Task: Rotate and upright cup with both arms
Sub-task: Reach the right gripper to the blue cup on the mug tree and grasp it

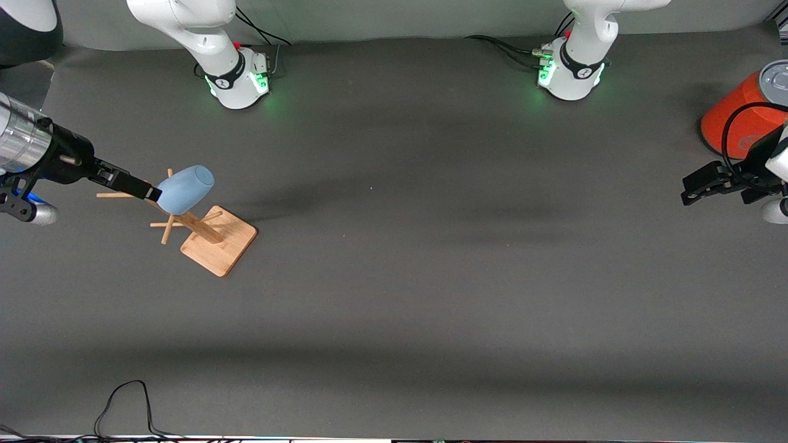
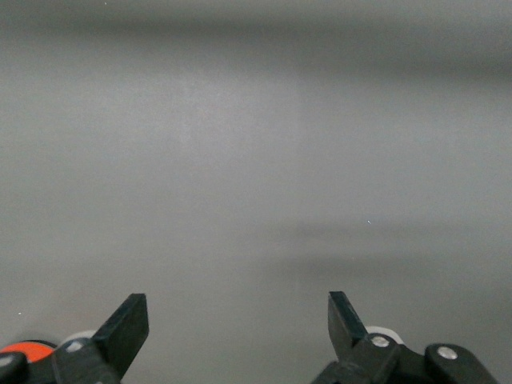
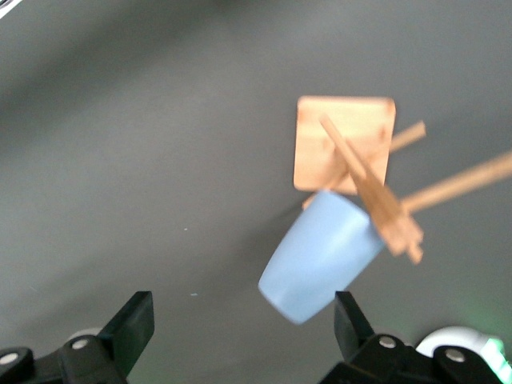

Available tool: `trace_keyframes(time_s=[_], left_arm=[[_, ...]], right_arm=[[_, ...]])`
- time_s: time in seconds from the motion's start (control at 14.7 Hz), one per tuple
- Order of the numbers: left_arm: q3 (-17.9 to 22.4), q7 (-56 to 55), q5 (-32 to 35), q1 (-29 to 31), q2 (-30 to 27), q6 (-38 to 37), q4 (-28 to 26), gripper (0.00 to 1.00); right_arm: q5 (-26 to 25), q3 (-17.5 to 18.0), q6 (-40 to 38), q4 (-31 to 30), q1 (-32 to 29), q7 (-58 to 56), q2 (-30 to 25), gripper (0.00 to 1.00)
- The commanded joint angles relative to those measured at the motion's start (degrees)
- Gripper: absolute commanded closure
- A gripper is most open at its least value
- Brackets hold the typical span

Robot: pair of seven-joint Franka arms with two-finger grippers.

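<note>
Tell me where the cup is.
In the front view, the cup hangs tilted on a peg of the wooden rack at the right arm's end, with the open right gripper beside it.

Front view: orange can [image 1: 742, 117] cut off by the frame edge at the left arm's end of the table; left gripper [image 1: 699, 184] overlaps its lower part. Right gripper [image 1: 138, 186] fingertips meet the cup [image 1: 183, 189] outline; contact cannot be told. Cup hides the top of the wooden rack [image 1: 212, 237]. Right wrist view: cup and rack pegs blurred.
</note>
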Motion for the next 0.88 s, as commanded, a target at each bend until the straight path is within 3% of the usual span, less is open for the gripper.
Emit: trace_keyframes(time_s=[0.0, 0.2, 0.48, 0.81], left_arm=[[0.03, 0.44, 0.12, 0.10, -1.11, 0.53, -1.10, 0.00], [0.03, 0.44, 0.12, 0.10, -1.11, 0.53, -1.10, 0.00], [0.03, 0.44, 0.12, 0.10, -1.11, 0.53, -1.10, 0.00], [0.03, 0.44, 0.12, 0.10, -1.11, 0.53, -1.10, 0.00]], right_arm=[[1.75, -0.36, -0.84, -3.84, 0.12, 11.81, -2.18, 0.00], [1.84, -0.80, 0.47, -10.60, 0.04, 17.44, -5.34, 0.00], [1.75, -1.95, 9.25, -22.03, 0.12, 17.72, -10.27, 0.00], [2.19, -1.95, 16.99, -24.15, 0.12, 17.02, -8.34, 0.00]])
